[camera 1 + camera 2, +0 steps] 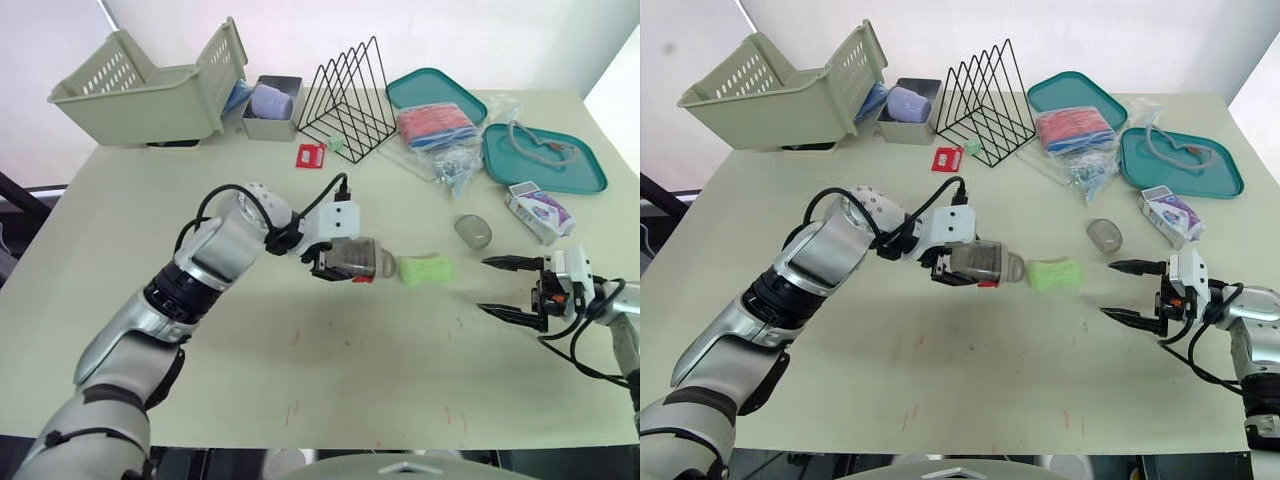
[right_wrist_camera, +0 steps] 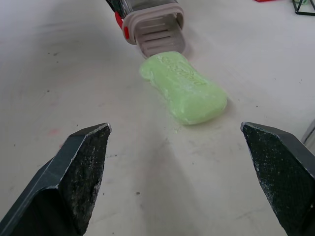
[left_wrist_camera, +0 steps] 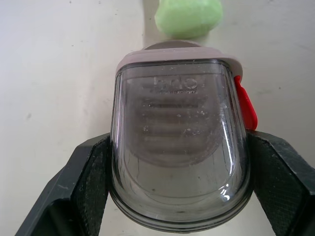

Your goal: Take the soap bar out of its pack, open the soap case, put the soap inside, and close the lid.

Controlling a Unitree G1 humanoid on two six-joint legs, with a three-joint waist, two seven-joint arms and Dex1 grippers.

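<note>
The green soap bar (image 1: 427, 270) lies bare on the table near its middle. My left gripper (image 1: 350, 262) is shut on the smoky transparent soap case (image 3: 179, 147), which has a red latch (image 3: 248, 110). The case is held tilted, its open end (image 2: 156, 27) almost touching the soap. My right gripper (image 1: 483, 285) stands open just right of the soap, fingertips (image 2: 86, 147) pointing at it with nothing between them. A small grey transparent cap (image 1: 472, 231) rests behind the soap. The white and purple soap pack (image 1: 540, 212) lies at the right.
At the back stand a tipped green basket (image 1: 150, 90), a grey bin (image 1: 270, 110), a black wire rack (image 1: 350, 95), two teal trays (image 1: 545, 160) and a bag of items (image 1: 440, 130). A small red piece (image 1: 311, 154) lies by the rack.
</note>
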